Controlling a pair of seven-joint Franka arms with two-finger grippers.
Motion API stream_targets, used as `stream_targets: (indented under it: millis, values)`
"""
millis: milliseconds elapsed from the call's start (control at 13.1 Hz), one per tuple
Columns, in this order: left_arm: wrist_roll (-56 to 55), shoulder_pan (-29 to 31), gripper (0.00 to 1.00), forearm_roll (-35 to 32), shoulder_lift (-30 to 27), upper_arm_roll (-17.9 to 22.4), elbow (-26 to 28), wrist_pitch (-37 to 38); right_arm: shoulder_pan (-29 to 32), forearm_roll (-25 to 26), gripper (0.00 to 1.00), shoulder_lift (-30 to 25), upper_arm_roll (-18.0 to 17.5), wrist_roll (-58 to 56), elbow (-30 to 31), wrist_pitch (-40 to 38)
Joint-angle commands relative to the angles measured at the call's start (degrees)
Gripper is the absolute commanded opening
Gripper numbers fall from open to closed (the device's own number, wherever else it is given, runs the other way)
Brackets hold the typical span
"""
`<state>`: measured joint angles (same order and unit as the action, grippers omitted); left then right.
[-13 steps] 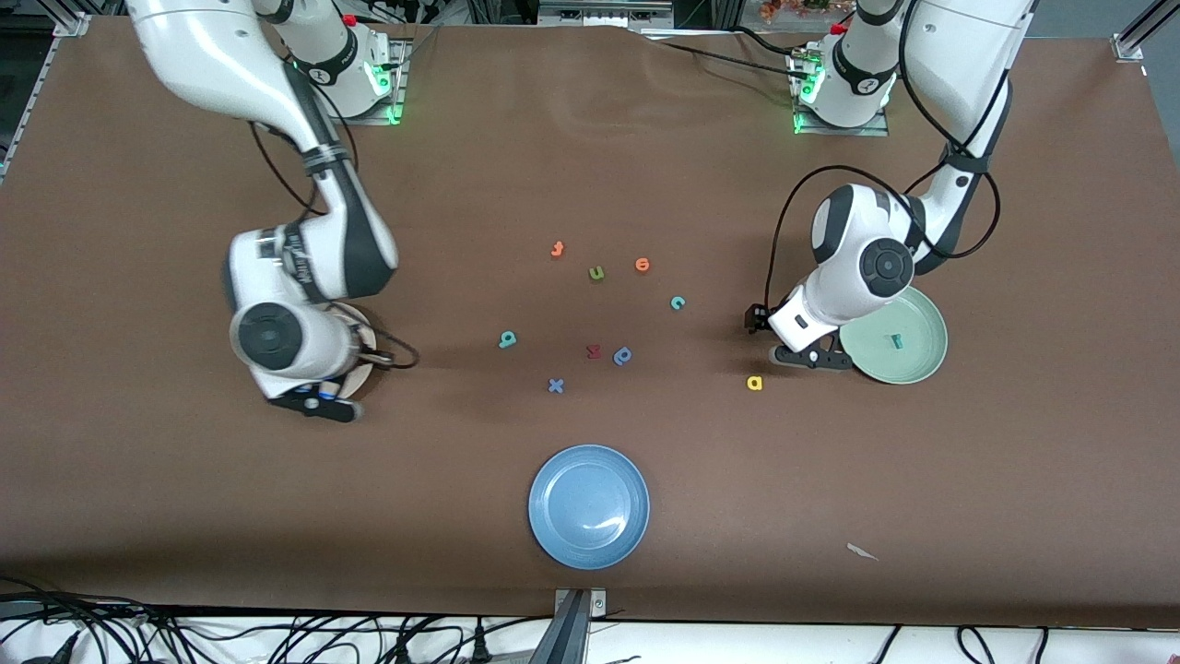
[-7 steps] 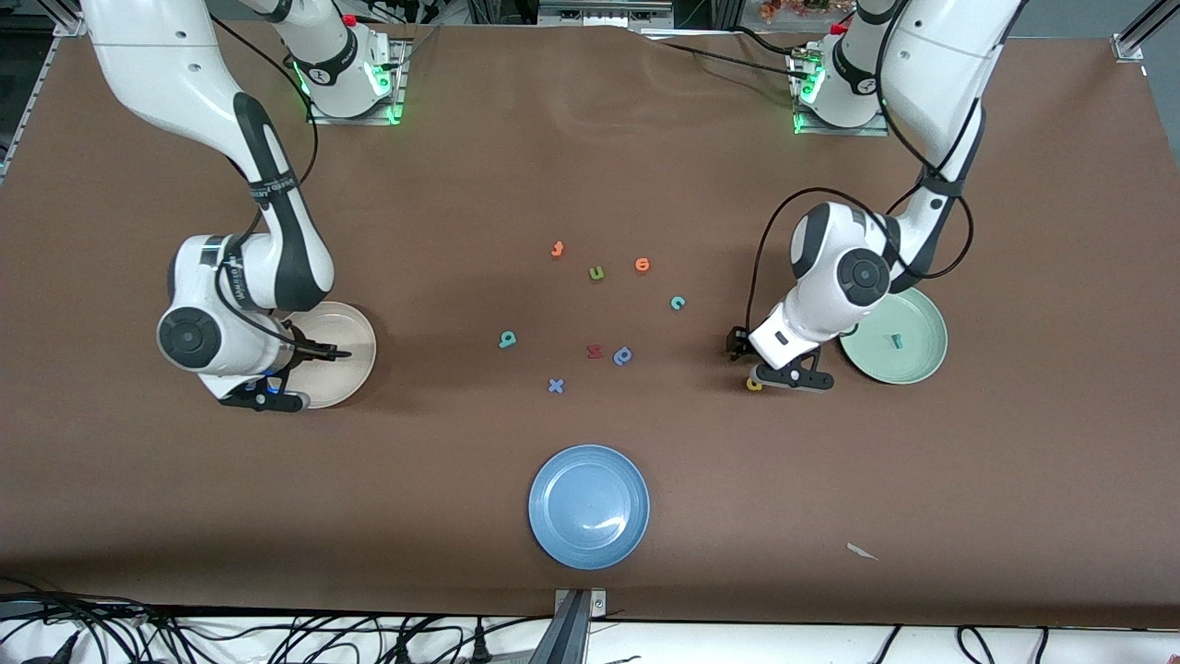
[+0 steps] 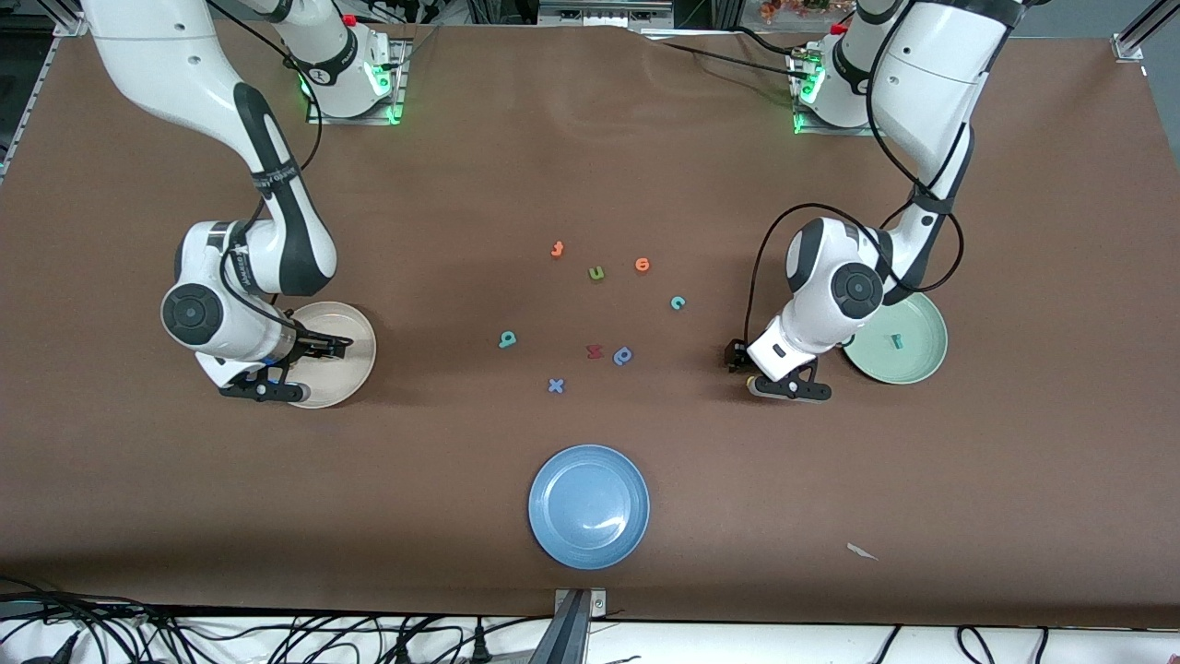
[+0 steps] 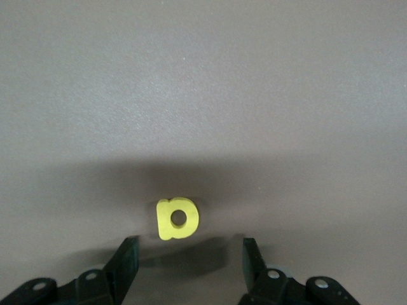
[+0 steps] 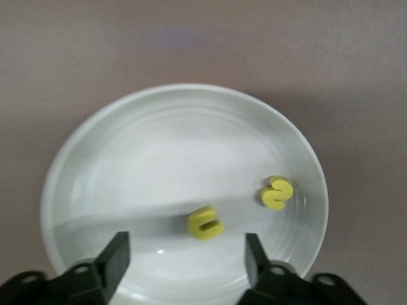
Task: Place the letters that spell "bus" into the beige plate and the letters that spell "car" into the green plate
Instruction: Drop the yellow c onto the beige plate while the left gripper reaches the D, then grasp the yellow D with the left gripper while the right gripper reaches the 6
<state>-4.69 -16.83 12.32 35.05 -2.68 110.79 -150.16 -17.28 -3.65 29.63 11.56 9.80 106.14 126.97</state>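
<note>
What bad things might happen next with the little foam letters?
The open left gripper sits low over the small yellow foam "a", which lies off-centre between its fingers, so closing might flick it away.

The open right gripper is over the round beige plate. The yellow foam "u" and yellow foam "s" lie close below, so dropping lower could bump them.

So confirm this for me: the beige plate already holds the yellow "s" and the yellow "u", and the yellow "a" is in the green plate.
Not quite. The yellow "a" lies on the bare table, between the open left gripper's fingers, as the left wrist view shows. The green plate holds only a teal letter. The beige plate does hold the yellow "s" and yellow "u".
</note>
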Motion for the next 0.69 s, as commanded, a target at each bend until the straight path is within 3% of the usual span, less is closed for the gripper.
stream_targets:
  millis: [0,229,305,611]
  values:
    - [0.8,-0.5,0.71,1.5,1.7,0.6,-2.4,-0.4,-0.7,-0.8,1.00,-1.5,-4.8,10.5,-6.4,-8.4]
    - [0.7,-0.6,0.66,1.5,2.7,0.8,-3.4,-1.3,-1.2,-0.7,1.00,-0.6,-11.7,25.8,-8.8,-7.8]
    - [0.8,-0.7,0.51,1.3,2.7,0.8,-3.4,-1.4,-1.9,-0.7,1.00,0.3,-12.8,29.3,-9.0,-6.1]
    - [0.8,-1.0,0.39,1.2,2.7,0.9,-3.1,-1.5,-8.9,0.0,0.99,3.9,-13.3,36.6,-9.1,2.0]
